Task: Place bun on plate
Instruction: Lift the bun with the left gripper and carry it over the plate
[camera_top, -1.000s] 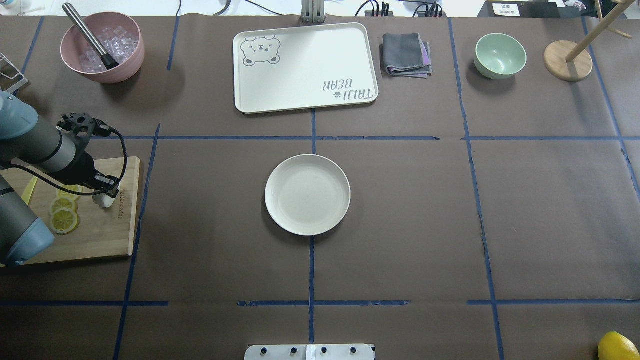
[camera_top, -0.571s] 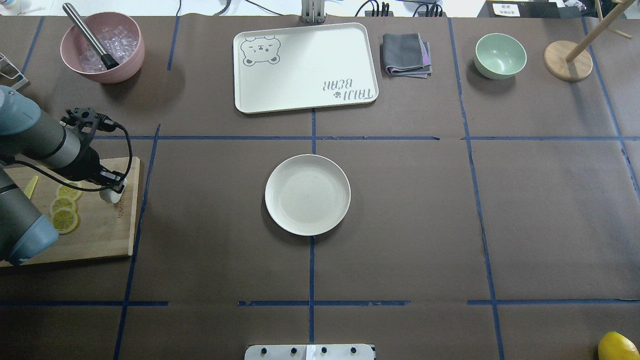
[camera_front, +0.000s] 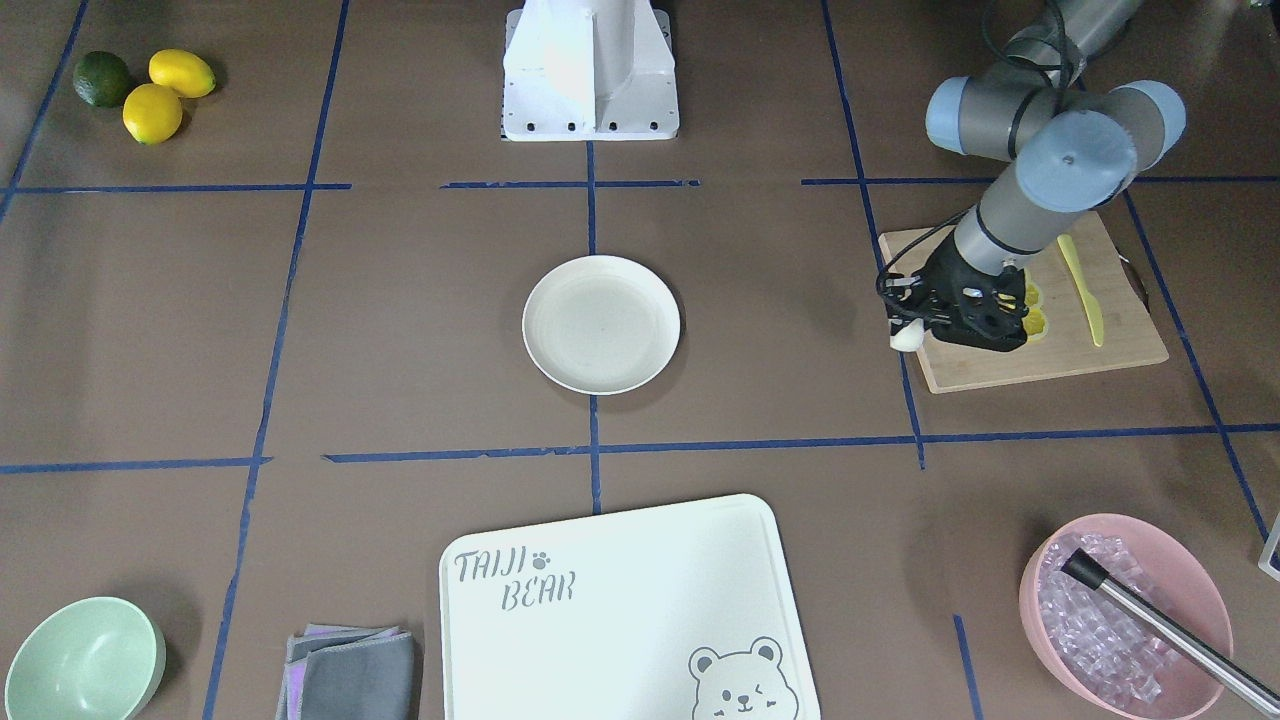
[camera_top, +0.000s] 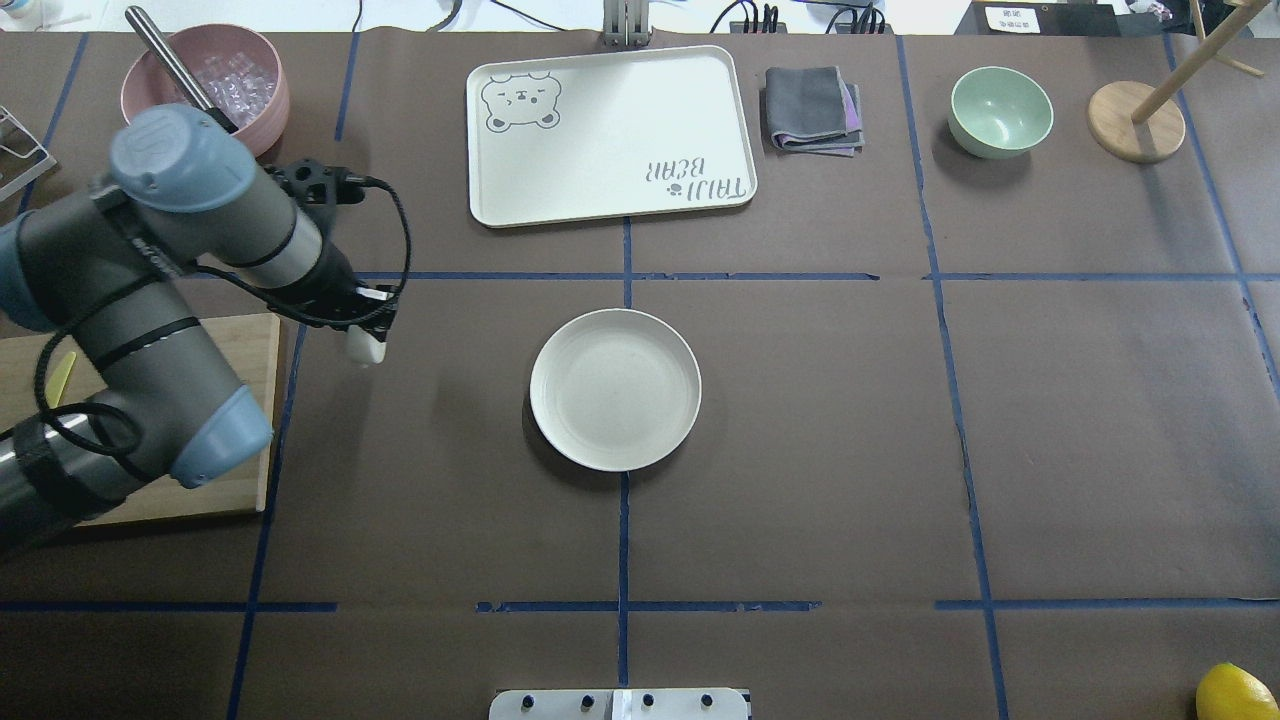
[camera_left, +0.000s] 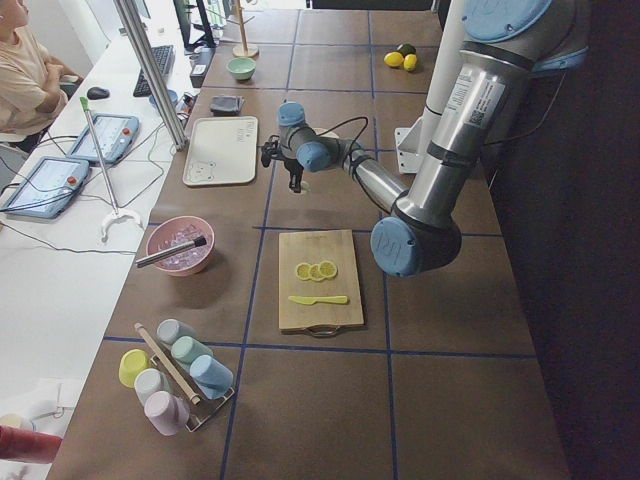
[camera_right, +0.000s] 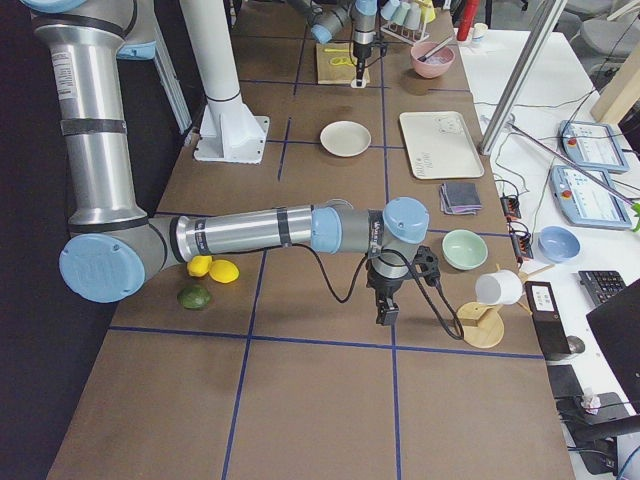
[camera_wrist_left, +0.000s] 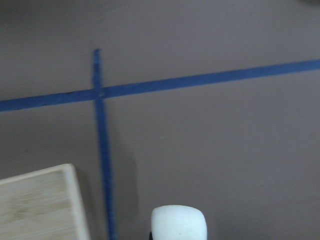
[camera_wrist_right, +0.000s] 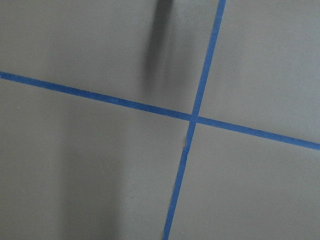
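Note:
The bun (camera_top: 366, 352), a small white lump, hangs over the brown table with my left gripper (camera_top: 366, 336) shut on it. It is just right of the cutting board's corner and left of the plate (camera_top: 615, 389). The left wrist view shows the bun (camera_wrist_left: 179, 222) at the bottom edge above bare table. In the front-facing view the bun (camera_front: 905, 338) sits at the board's edge, right of the round cream plate (camera_front: 601, 324), which holds nothing. My right gripper (camera_right: 385, 312) shows only in the exterior right view, low over the table; it is empty, and I cannot tell whether it is open or closed.
A wooden cutting board (camera_top: 230, 420) carries lemon slices (camera_front: 1030, 318) and a yellow knife (camera_front: 1082, 285). Along the far edge stand a pink bowl of ice (camera_top: 205, 90), a bear-printed board (camera_top: 610, 135), a grey cloth (camera_top: 812, 108), a mint bowl (camera_top: 1000, 110) and a wooden stand (camera_top: 1135, 120).
My left arm has lifted the bun off the cutting board and carried it right, past the board's edge, toward the plate. The plate has not moved.

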